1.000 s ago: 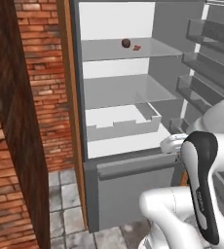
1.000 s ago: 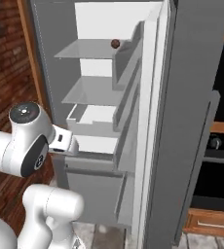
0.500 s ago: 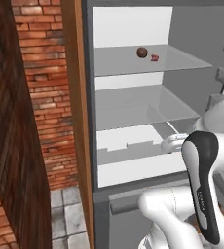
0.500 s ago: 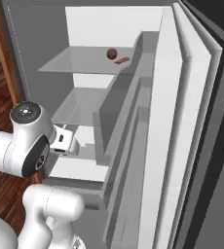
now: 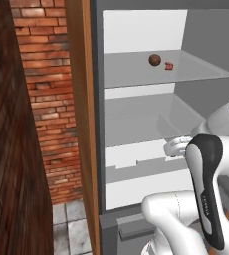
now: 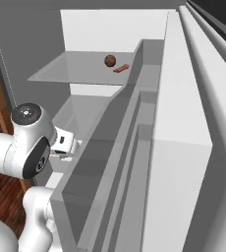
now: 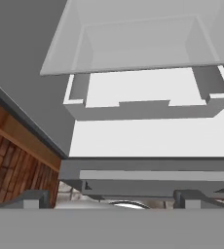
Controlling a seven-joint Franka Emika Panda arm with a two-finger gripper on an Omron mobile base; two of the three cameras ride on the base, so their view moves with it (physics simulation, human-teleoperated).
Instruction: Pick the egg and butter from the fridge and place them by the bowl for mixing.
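The fridge (image 5: 136, 35) stands open with its white inside towards me. On its upper glass shelf (image 5: 136, 74) lies the egg (image 5: 155, 60), a small dark reddish-brown ball, which the right base view shows too as the egg (image 6: 110, 60). My gripper (image 7: 114, 198) is open, its two fingertips (image 7: 36, 197) wide apart with nothing between them. It hangs well below the egg, in front of the lower shelf (image 7: 148, 136), and its white hand (image 6: 63, 143) is level with that shelf. The butter and the bowl are out of view.
A tiny bright red item (image 5: 169, 65) lies just right of the egg. The open fridge door (image 6: 183, 128) with its racks stands close on the right. A wooden panel (image 5: 81, 124) and a brick wall (image 5: 42, 99) bound the left. The grey bottom drawer (image 7: 148, 172) is below the gripper.
The whole picture has shifted: the base has driven closer to the fridge, so its shelves and the egg look larger. The arm's pose and the open gripper have not changed.
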